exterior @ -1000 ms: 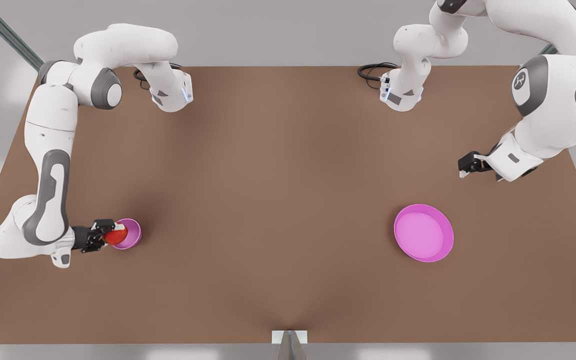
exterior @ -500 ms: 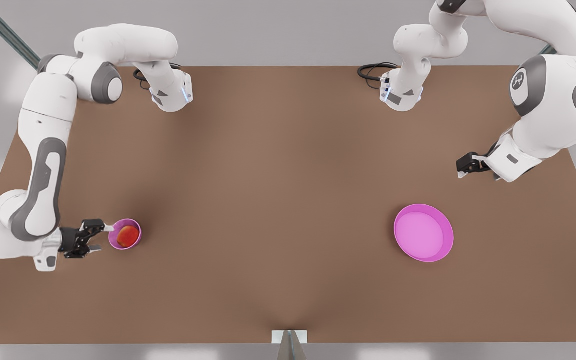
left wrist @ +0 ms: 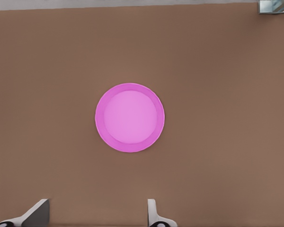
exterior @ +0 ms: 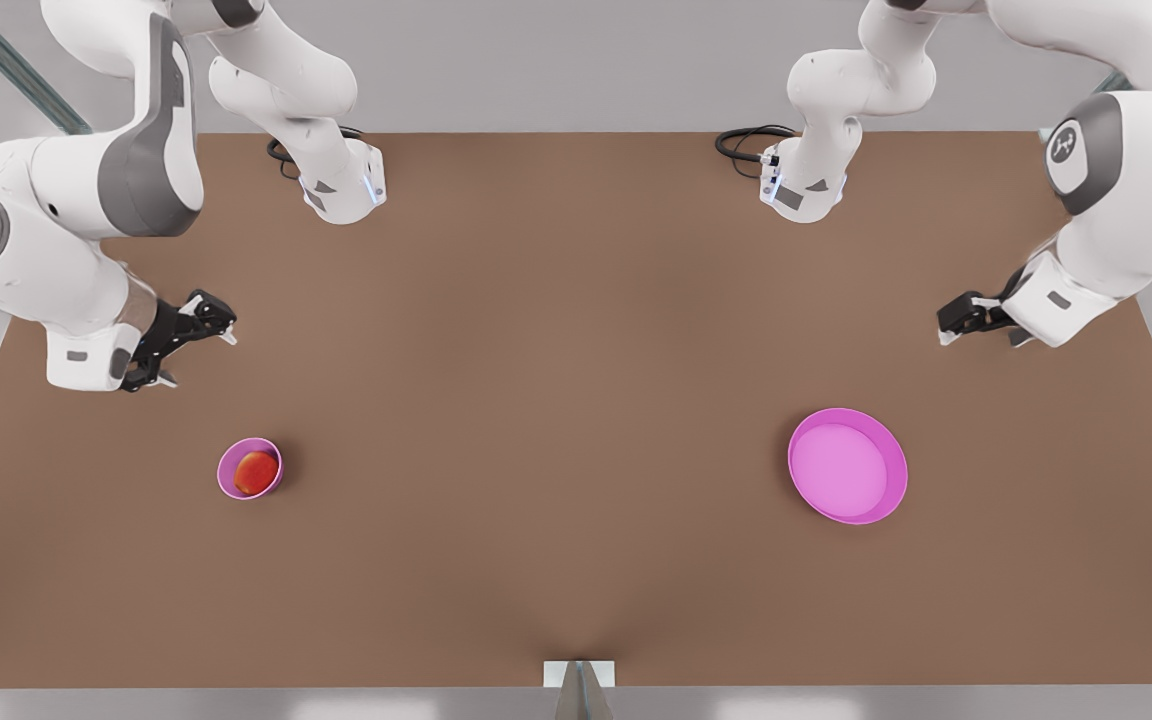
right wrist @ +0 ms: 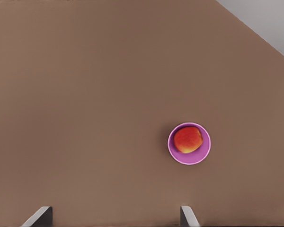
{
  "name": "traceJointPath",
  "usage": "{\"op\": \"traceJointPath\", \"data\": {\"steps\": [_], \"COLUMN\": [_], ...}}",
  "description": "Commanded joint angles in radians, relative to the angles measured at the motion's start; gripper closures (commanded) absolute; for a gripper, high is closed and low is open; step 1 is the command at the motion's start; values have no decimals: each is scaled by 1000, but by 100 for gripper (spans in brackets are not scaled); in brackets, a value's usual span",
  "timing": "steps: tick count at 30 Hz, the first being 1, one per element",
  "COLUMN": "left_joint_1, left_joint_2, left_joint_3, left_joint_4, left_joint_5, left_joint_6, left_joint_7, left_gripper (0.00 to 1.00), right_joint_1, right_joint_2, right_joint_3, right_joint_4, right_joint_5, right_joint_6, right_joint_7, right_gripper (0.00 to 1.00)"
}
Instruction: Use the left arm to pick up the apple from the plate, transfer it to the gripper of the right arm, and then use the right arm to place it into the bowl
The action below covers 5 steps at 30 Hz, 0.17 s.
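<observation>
Apple [exterior: 255, 471], red with yellow-orange patch

We see 2 white jointed arms [exterior: 86, 210] with grey joint covers, black linkage grippers and black base cables [exterior: 741, 145].

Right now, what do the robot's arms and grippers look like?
Both arms are glossy white with grey joint patches. The right gripper and left gripper are black linkages with pale fingertips. Black cables coil by each base.
</observation>
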Motion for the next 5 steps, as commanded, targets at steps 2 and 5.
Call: {"op": "traceJointPath", "data": {"steps": [2, 5], "left_joint_1": [-18, -20], "left_joint_2": [0, 1], "left_joint_3": [-1, -1], "left_joint_4": [-3, -2], "left_joint_5": [2, 19], "left_joint_6": [39, 39], "left_joint_7": [92, 94], "left_gripper": [0, 0], "right_joint_1": [-6, -1], "right_joint_2": [4, 5], "right_joint_3": [0, 2], "right_joint_4": [1, 2], "right_joint_5": [-17, -16], "right_joint_6": [7, 7], "right_joint_7": [648, 650], "right_gripper": [0, 0]}}
